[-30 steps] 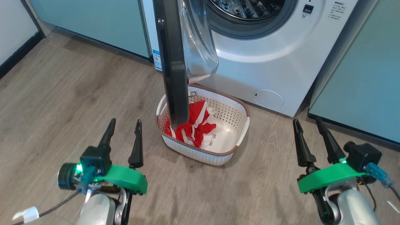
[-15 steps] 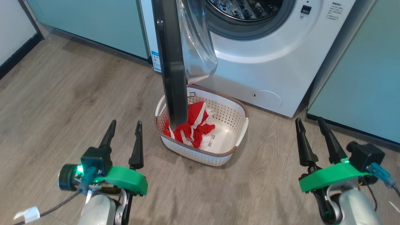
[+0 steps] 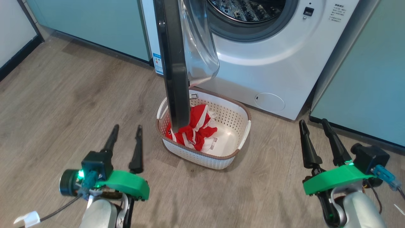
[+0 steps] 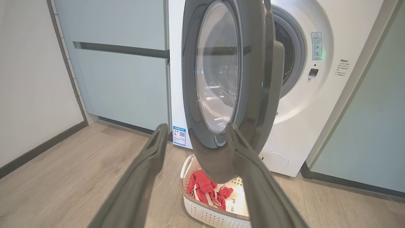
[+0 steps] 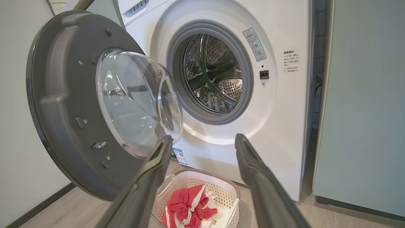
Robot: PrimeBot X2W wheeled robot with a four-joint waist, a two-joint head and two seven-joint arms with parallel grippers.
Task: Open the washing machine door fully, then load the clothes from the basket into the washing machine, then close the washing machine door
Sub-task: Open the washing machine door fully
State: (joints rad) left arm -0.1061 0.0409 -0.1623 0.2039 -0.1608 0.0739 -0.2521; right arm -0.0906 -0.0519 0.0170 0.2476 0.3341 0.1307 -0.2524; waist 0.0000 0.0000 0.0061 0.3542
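The white washing machine (image 3: 269, 63) stands ahead with its steel drum (image 5: 218, 79) exposed. The washing machine door (image 3: 172, 63) hangs part-way open, edge-on in the head view, its glass bowl (image 5: 136, 101) bulging toward the drum. Below it sits the cream basket (image 3: 202, 158), and the door's lower rim hides its left part. The red and white clothes (image 3: 197, 129) lie bundled inside. My left gripper (image 3: 127, 126) hovers open left of the basket, apart from it. My right gripper (image 3: 312, 121) is open at the far right. Both are empty.
Pale teal cabinets flank the machine on the left (image 3: 95, 25) and right (image 3: 364, 79). A white wall with dark skirting (image 3: 15, 47) runs along the far left. Wood floor (image 3: 63, 95) stretches between my grippers and the basket. A round service cap (image 3: 269, 102) sits low on the machine.
The head camera has shifted a little. My left gripper has sunk slightly in the head view, its fingers a touch closer together. The right gripper, door and basket hold still.
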